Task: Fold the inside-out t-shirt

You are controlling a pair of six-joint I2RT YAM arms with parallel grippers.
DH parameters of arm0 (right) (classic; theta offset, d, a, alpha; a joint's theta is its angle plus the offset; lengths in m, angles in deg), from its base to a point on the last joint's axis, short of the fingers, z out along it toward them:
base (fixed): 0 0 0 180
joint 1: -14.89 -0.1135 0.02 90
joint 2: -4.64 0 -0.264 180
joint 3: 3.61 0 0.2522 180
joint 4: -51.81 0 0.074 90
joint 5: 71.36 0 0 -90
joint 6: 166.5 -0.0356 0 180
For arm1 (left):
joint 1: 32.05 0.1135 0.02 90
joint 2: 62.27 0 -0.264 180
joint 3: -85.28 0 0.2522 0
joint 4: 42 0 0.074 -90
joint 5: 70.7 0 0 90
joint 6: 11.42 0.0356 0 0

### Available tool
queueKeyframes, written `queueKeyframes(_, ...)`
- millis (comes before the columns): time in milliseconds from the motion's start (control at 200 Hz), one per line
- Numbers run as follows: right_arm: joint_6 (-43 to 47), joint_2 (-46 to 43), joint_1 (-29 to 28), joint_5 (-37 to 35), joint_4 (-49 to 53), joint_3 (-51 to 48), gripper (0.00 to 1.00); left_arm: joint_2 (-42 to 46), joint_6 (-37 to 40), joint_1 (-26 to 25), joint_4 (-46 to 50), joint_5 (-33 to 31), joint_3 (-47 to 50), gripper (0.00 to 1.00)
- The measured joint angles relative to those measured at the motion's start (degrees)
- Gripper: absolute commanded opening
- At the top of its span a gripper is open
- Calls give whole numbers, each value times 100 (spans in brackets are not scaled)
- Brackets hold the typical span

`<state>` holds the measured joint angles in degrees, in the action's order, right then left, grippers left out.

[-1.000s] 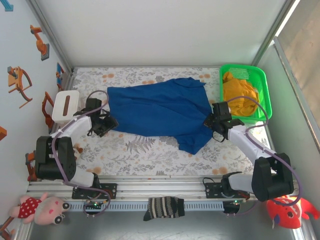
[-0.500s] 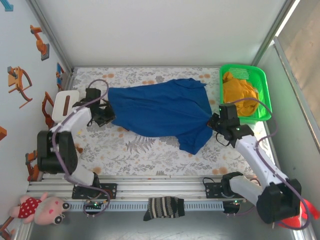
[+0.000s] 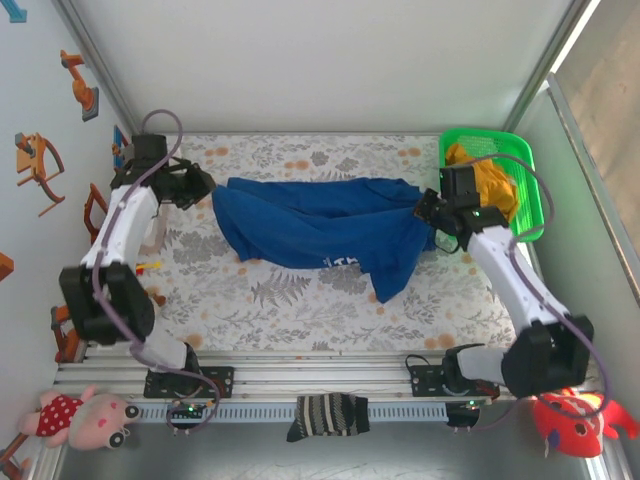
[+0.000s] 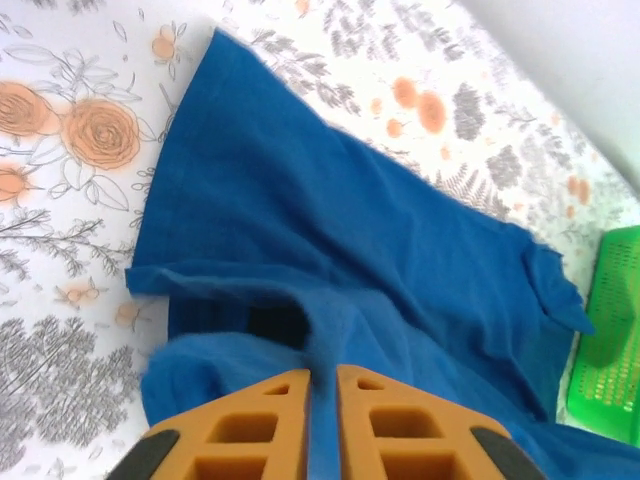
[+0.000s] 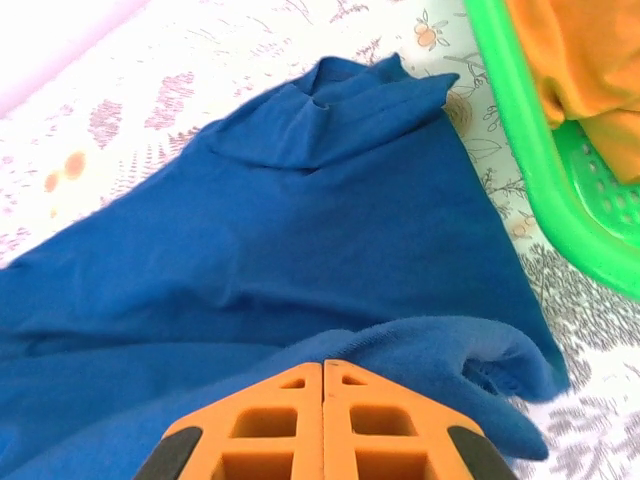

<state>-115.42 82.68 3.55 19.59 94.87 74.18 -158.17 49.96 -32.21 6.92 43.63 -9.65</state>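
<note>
Top view: t-shirt [image 3: 320, 225] strung across the table's [image 3: 300, 310] far half, from left gripper [image 3: 197, 186] to right gripper [image 3: 428, 207]. Judgement: pull level and evenly taut before laying the fold. White lettering [image 3: 343, 263] near the hem, unreadable.
Left wrist: jaws opening at blue cloth.
Right wrist: jaws clenched on the shirt's edge.

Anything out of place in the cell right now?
A striped sock lies draped on the front rail, off the mat. The t-shirt is bunched, one end pinched by the right gripper, the left gripper opening at the other.
</note>
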Motion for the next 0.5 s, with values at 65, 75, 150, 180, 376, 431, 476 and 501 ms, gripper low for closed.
queueKeyframes(65, 70, 723, 70, 17, -101, 348, 26, -780, 70, -2, -44, 72, -387, 29)
queueKeyframes(75, 79, 796, 76, 28, -116, 382, 28, -885, 50, -2, -46, 90, -437, 31)
queueKeyframes(150, 205, 1370, 127, 81, -199, 610, 35, -1436, 96, -13, -87, 109, -621, 42)
queueKeyframes(180, 238, 1467, 136, 125, -227, 614, 37, -1541, 103, -13, -79, 103, -619, 45)
queueKeyframes(376, 278, 638, 79, 304, -304, -46, 38, -748, 55, -13, -358, 70, 557, 56)
queueKeyframes(431, 273, 151, 37, 317, -286, -369, 38, -358, -15, -17, -437, 72, 1056, 57)
queueKeyframes(476, 269, -203, -13, 315, -302, -627, 39, -116, -72, -28, -527, 66, 1427, 57)
queueKeyframes(501, 251, -402, -48, 310, -297, -787, 39, -17, -109, -42, -575, 63, 1615, 58)
